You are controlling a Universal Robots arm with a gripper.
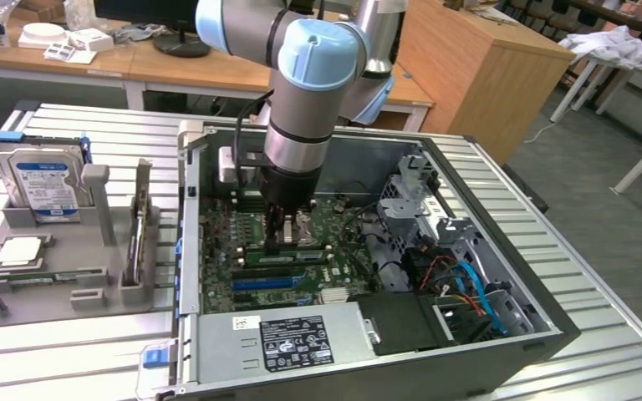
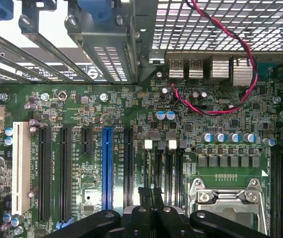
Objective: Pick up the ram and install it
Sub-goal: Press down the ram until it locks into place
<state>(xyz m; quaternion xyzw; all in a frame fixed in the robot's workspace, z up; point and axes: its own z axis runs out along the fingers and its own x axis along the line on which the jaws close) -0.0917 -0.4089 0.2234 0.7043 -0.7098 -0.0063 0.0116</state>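
The ram [image 1: 288,256] is lying lengthwise along the memory slots on the motherboard [image 1: 349,251], inside the open computer case [image 1: 500,355]. It is showing as a pale green stick directly under the tips of the claw [image 1: 280,246]. From where I am standing I cannot tell whether it is fully seated, or whether the tips are actually touching it.

The claw is reaching straight down into the case from the arm [image 1: 298,109], and its two fingers are pressed together with nothing held between them. In the wrist view the claw [image 2: 151,197] is hanging over the black memory slots [image 2: 164,168], its dark fingers [image 2: 144,201] meeting with no gap. The metal processor socket [image 2: 228,203] is sitting just beside those slots, and a blue expansion slot [image 2: 106,163] is running parallel to them further along the motherboard [image 2: 82,109]. A red and black cable [image 2: 251,74] is looping across the board near the rear ports.

In the exterior view a power supply [image 1: 287,338] with a white label is occupying the near corner of the case. To the exterior view's left, well apart from the claw, a grey holder [image 1: 64,294] is resting on the slatted counter [image 1: 594,276]. A blue-labelled hard drive [image 1: 44,180] is standing upright in it, and a silver processor chip [image 1: 20,251] is lying flat in front of the drive
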